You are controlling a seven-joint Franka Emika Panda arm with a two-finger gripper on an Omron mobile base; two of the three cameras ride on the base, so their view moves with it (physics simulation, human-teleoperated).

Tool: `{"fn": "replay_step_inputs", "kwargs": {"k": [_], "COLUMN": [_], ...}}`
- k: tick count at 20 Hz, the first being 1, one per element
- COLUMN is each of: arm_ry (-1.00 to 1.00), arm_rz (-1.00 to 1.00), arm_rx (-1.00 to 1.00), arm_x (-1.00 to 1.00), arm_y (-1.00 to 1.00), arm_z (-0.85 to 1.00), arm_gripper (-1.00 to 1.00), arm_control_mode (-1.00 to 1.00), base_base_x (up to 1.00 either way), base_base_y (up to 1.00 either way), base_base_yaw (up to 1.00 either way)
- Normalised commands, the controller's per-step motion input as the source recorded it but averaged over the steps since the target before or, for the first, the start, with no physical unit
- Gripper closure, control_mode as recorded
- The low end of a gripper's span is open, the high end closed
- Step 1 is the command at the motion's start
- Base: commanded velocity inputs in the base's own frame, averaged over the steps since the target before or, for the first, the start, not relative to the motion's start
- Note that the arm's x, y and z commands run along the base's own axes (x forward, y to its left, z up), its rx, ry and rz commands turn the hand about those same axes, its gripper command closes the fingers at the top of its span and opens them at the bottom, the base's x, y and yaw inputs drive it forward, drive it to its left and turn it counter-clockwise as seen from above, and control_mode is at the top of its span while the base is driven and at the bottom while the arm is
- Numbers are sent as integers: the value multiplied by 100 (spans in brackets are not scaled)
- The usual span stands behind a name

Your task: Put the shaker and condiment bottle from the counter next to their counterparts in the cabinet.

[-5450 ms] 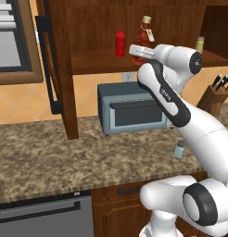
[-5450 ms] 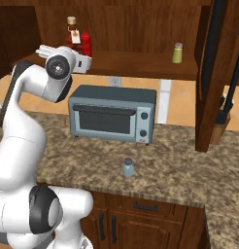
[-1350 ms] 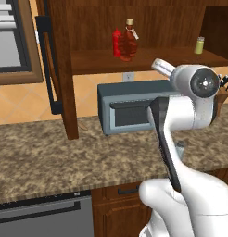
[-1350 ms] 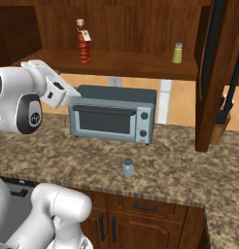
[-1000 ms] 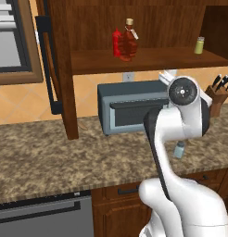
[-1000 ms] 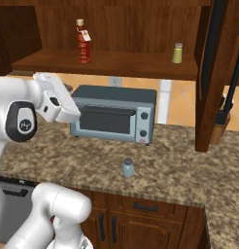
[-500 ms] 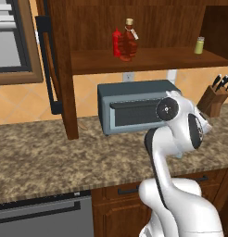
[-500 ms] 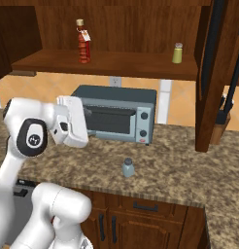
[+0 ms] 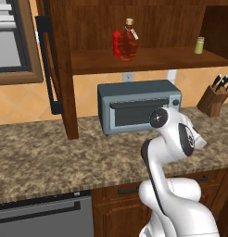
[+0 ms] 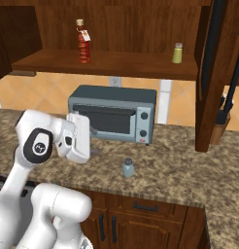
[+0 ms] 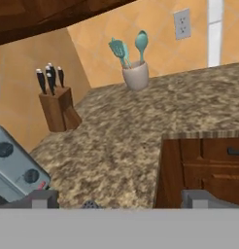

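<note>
The pincer [image 11: 119, 198] hangs low over the surface [image 10: 179, 160] with its jaws spread wide and nothing between them; in the hand view its two grey fingertips [image 11: 43, 198] stand far apart at the bottom edge. In the right base view the hand sits in front of the toaster oven [image 10: 114, 113], close to its left end.

The shaker [image 10: 128, 168] stands upright on the surface, below and to the right of the pincer in the right base view, near but apart from it. In the hand view its grey cap [image 11: 91, 204] just peeks up between the fingertips, nearer the left one.

The bottle [image 10: 83, 42] stands upright on the cabinet [image 9: 153, 28] shelf, high above the pincer, just beside the red squeeze bottle [image 9: 117, 43]. The yellow-green shaker [image 10: 177, 53] stands on the same shelf, well to the right of them.

Ahead of the pincer in the hand view stand a knife block [image 11: 56, 104] and a cup of utensils [image 11: 135, 73], both well apart from it.
</note>
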Motion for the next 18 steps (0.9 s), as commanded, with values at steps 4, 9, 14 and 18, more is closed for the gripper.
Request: {"fn": "replay_step_inputs", "kwargs": {"k": [4,9,14,18], "arm_ry": [2,0,0,0], "arm_rz": [-4,-2,-2,-1], "arm_rx": [0,0,0,0], "arm_x": [-1,0,5,24], "arm_y": [-3,-11,-6,-8], "arm_z": [-65,-87,-54,-50], "arm_gripper": [-100,-100,-100,-100], "arm_control_mode": [-100,-100,-100,-100], "base_base_x": [0,0,0,0], "base_base_y": [0,0,0,0], "base_base_yaw": [0,0,0,0]}}
